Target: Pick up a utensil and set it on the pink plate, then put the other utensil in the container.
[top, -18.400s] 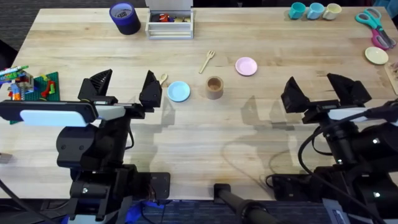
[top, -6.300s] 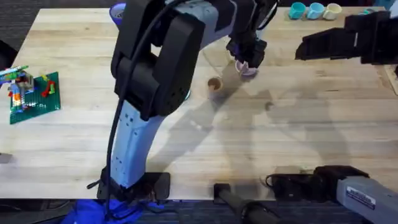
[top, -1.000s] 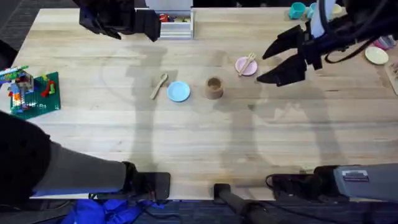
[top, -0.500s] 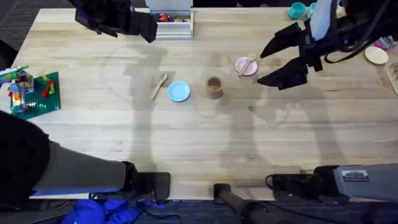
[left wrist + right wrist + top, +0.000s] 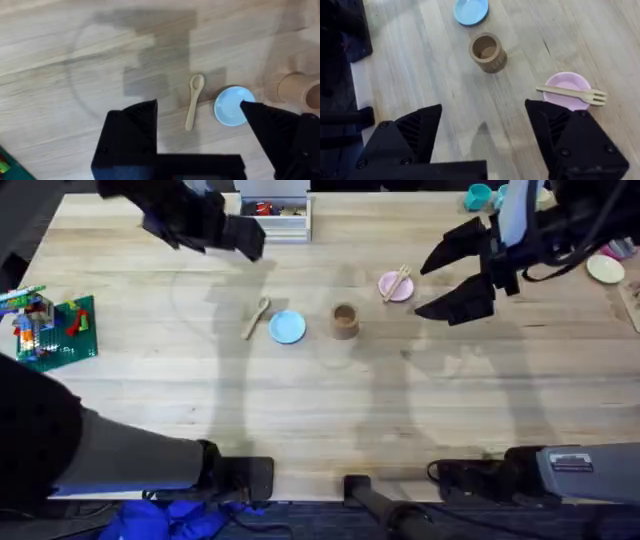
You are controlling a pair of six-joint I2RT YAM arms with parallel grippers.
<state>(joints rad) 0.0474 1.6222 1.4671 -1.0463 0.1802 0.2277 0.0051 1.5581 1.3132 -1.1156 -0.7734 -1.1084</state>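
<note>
Lowering our left gripper [image 5: 200,145], fingers spread and empty, over the wooden spoon [image 5: 193,101] is the step in hand. We judge it best to straddle the handle squarely, clear of the light blue plate [image 5: 232,106] just beside it, then carry it to the brown cup [image 5: 345,320]. Our right gripper [image 5: 482,137] hangs spread too. We count one fork [image 5: 572,93], lying across the one pink plate [image 5: 565,85], one spoon, four cups.
</note>
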